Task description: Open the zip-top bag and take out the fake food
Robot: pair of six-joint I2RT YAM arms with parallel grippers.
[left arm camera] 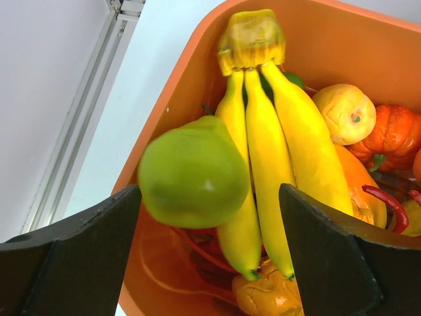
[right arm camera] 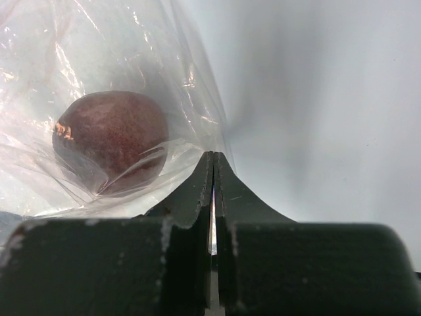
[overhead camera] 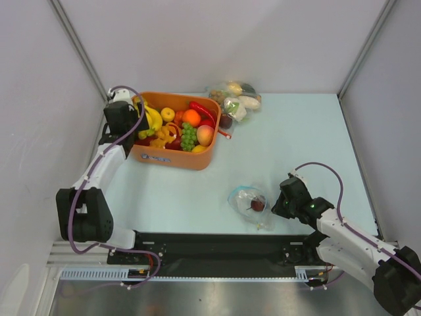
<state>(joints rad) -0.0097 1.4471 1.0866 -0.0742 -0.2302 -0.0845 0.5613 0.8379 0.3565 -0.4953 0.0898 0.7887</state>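
Above the orange tub [overhead camera: 172,160], at its left end: hanging with the left claw [left arm camera: 210,192] released, jaws spread wider than the light green pear [left arm camera: 194,171] blurred between them, clear of the right-hand finger and over the bananas [left arm camera: 270,151]; probably dropping into the tub, so counting that piece as out. Well to the right of the tub and nearer the arm bases, on the bare desk [overhead camera: 296,145]: lying crumpled, the zip-top bag [overhead camera: 248,204], with the dark purple fruit [right arm camera: 112,141] inside as the one piece visible there. Pinching a fold of its film with the right claw [right arm camera: 213,161], fingers clenched tight together, at the bag's side farthest from the tub; fruit just beyond the tips, on the tub side. The mouth faces the tub, away from the pinch. For the next reach: crossing from the tub with the left claw, rightward and toward the bases, entering from the tub-facing side, toward the pinch. Nearer by far, the right claw, but busy anchoring. Round fruit, so no long axis to line up.
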